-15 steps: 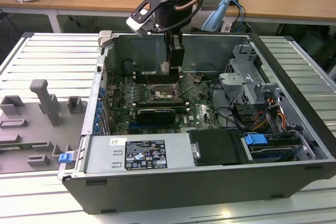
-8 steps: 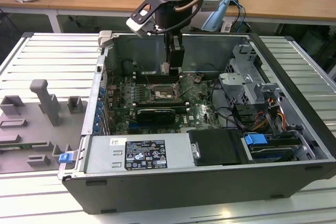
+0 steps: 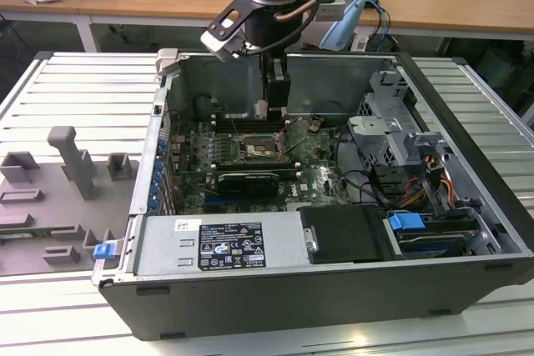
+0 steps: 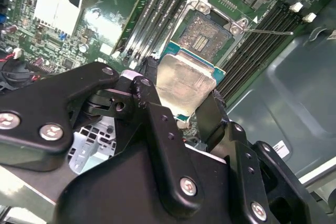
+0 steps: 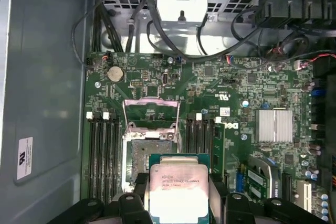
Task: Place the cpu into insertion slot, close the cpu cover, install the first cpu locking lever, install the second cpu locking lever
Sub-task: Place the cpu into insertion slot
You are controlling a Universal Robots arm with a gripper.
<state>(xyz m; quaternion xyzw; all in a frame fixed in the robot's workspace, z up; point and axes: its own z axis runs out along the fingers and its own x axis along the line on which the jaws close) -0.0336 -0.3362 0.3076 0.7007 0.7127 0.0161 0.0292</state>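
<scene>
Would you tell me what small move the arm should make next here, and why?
Probably ease the cpu down toward the slot, correcting alignment on the way. The end effector grips the cpu by its edges above the board, the slot lies bare, and the cover is flipped open, so nothing appears to block seating.

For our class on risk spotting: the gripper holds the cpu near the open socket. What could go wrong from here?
The gripper grips the cpu by its edges; it might slip or tilt. The chip is not lined up over the insertion slot, so a skewed descent could hurt its contacts. The raised cpu cover might snag the fingers.
</scene>
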